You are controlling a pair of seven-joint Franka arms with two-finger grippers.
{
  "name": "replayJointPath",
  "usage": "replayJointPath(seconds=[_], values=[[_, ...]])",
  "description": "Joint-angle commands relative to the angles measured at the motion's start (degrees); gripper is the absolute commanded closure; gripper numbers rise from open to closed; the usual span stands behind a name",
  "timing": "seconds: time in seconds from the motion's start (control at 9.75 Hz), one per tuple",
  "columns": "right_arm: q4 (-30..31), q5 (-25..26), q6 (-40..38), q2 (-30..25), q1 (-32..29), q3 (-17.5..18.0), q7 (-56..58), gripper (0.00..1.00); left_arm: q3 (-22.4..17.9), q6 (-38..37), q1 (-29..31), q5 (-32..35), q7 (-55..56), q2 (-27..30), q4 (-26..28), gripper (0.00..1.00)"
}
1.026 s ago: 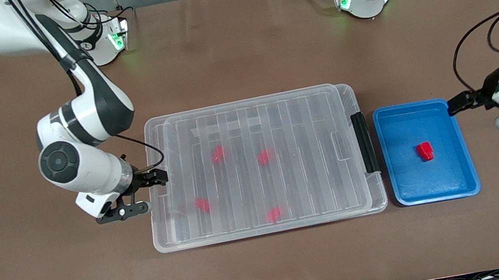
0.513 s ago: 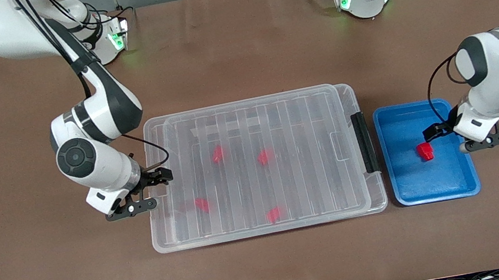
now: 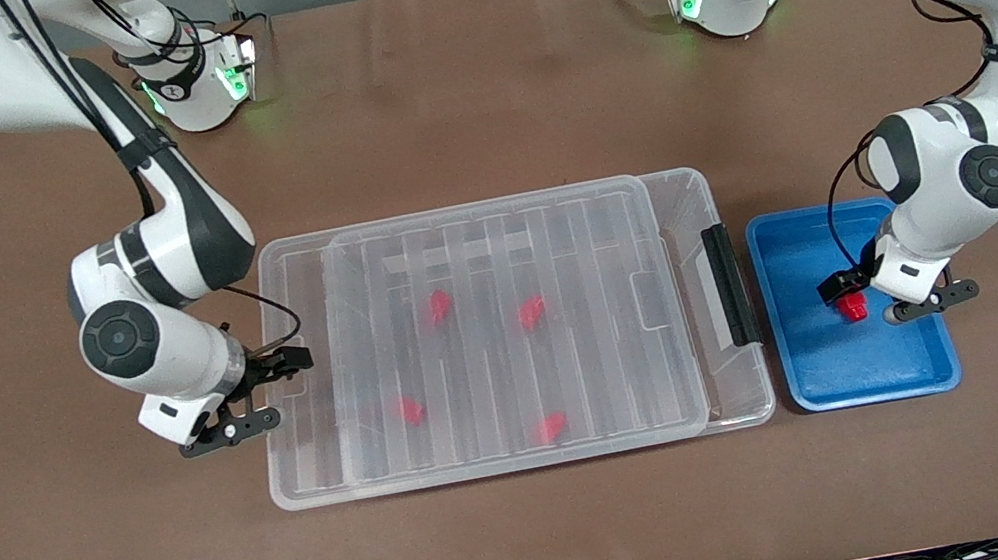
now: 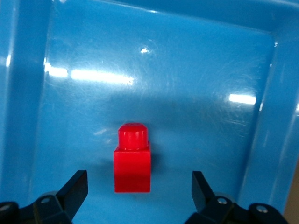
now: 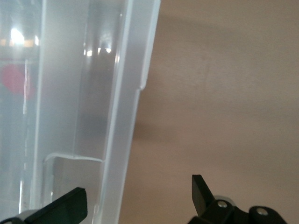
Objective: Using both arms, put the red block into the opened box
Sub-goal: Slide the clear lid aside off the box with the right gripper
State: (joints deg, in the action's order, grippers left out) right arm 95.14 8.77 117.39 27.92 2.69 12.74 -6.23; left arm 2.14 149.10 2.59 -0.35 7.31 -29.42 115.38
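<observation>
Sitting in the blue tray (image 3: 920, 372), the red block (image 3: 855, 309) looks small, light, hard and smooth. Left gripper (image 4: 139, 189) hangs over it, fingers open; pinch its wide sides. Right gripper (image 3: 269, 391), open, straddles the box (image 3: 698, 196) lid (image 3: 506, 319) edge.

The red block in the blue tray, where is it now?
The red block lies flat on the blue tray, at the left arm's end of the table, between the open left gripper's fingers.

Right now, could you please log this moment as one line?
left gripper: open over red block in blue tray | right gripper: open at lid edge
</observation>
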Motion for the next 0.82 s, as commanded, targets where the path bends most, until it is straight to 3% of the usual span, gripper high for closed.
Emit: replayJointPath(seconds=[0.0, 0.31, 0.51, 0.62, 0.72], values=[[6.27, 1.69, -0.05, -4.71, -4.08, 0.61, 5.15, 0.00, -0.29, 3.74, -0.05, 1.84, 1.30, -3.62, 0.11, 0.03], [6.20, 1.69, -2.86, -6.04, -7.69, 0.26, 11.67, 0.00, -0.46, 3.75, 0.13, 2.02, 1.04, -4.41, 0.46, 0.08], [5.93, 1.69, -3.40, -6.48, -8.66, 0.18, 13.87, 0.00, -0.47, 3.75, 0.22, 2.02, 0.77, -4.42, 0.38, 0.87], [5.67, 1.69, -3.49, -6.39, -8.84, 0.18, 13.97, 0.00, -0.47, 3.40, 0.39, 2.02, 0.34, -4.24, 0.20, 1.00], [5.23, 1.61, -3.92, -6.39, -8.75, 0.26, 13.88, 0.00, -0.47, 3.22, 0.31, 2.02, 0.42, -4.15, 0.11, 1.00]])
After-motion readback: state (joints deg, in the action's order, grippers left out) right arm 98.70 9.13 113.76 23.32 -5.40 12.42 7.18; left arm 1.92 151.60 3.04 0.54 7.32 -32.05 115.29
